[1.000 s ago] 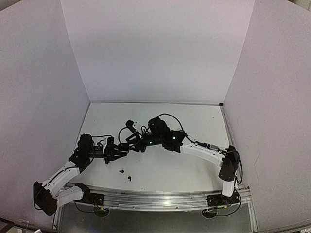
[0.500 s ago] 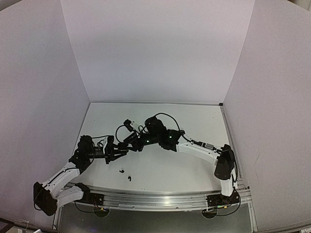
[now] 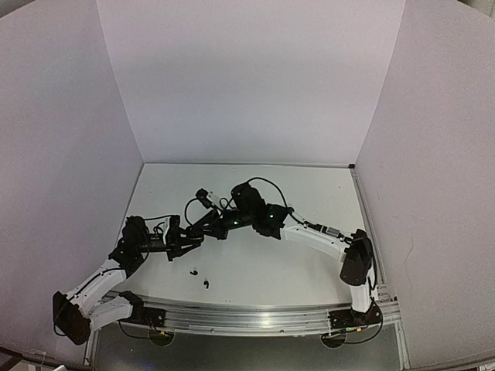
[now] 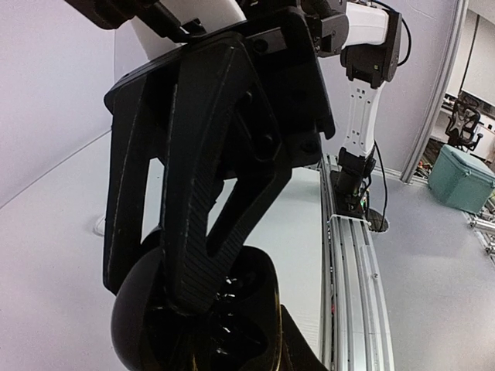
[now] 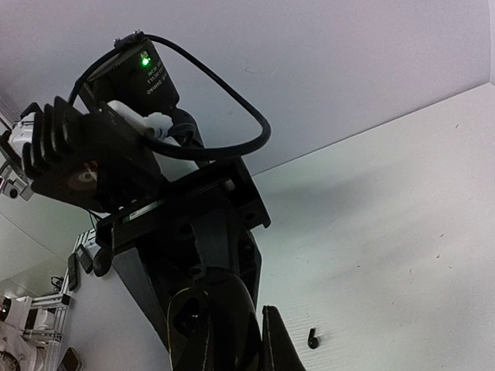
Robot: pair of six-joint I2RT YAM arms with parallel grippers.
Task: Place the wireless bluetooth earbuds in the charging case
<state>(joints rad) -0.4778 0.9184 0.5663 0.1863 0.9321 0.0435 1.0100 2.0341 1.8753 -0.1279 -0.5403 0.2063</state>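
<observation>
the left pincer [image 3: 195, 243] and right pincer [image 3: 206, 228] crowd the black charging case [image 4: 193, 325] at the left wrist view's bottom, jaws too hidden to tell pinching from spread; insertion hasn't begun, and next comes fetching the earbuds [image 3: 193, 271] lying lower-left of centre overhead.

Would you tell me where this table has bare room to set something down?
Bare: the far strip along the back wall, and the wide patch between the right arm and the front rail. Crowded: left of centre, where the left gripper and right gripper meet, two black earbuds just in front.
</observation>
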